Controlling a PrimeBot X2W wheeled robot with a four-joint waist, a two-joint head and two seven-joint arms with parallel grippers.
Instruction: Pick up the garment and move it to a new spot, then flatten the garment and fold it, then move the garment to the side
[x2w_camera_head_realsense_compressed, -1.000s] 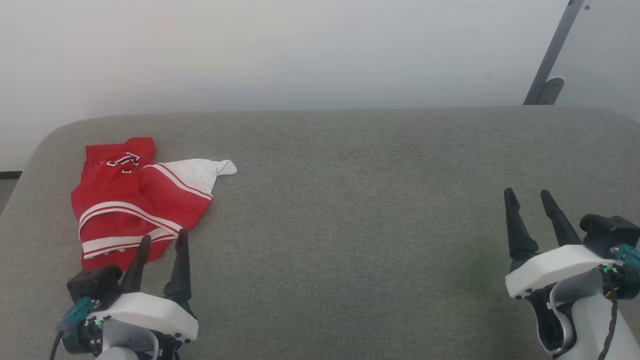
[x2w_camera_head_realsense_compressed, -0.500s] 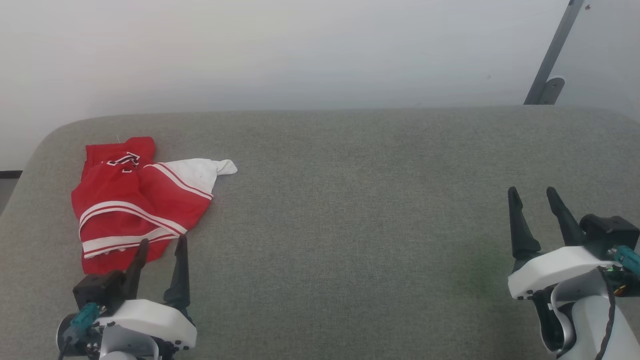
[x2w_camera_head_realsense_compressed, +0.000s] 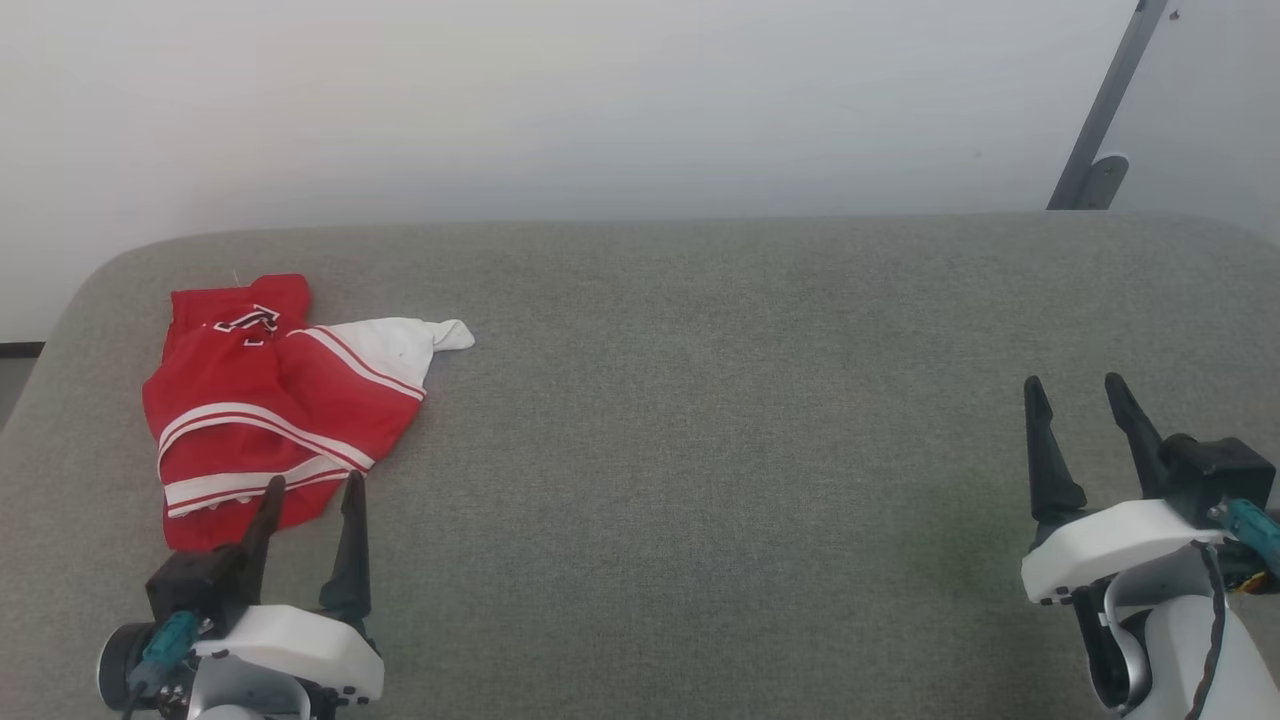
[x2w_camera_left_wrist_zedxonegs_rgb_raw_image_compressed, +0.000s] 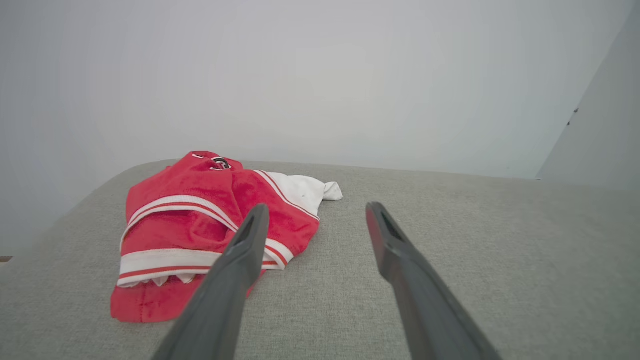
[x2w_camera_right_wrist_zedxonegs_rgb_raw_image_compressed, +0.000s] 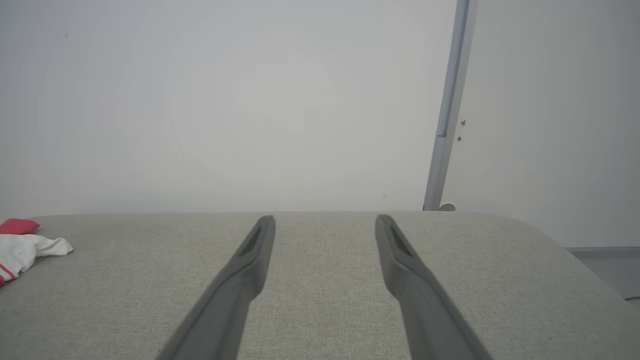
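**Two wide grippers, nothing held**

In the head view we see the garment (x2w_camera_head_realsense_compressed: 270, 400) crumpled at the left of the grey surface (x2w_camera_head_realsense_compressed: 700, 450). The left gripper (x2w_camera_head_realsense_compressed: 314, 480) stands wide at its near hem, we think ready for picking. The left wrist view shows the same. In the right wrist view the right gripper (x2w_camera_right_wrist_zedxonegs_rgb_raw_image_compressed: 325, 218), wide too, is well apart.

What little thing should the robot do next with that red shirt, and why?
Probably ease the left end effector forward and down onto the near hem of the garment, then close. The garment lies bunched, not flat, on the left of the grey surface. That end effector is open, empty and nearest, while the right end effector sits far off.
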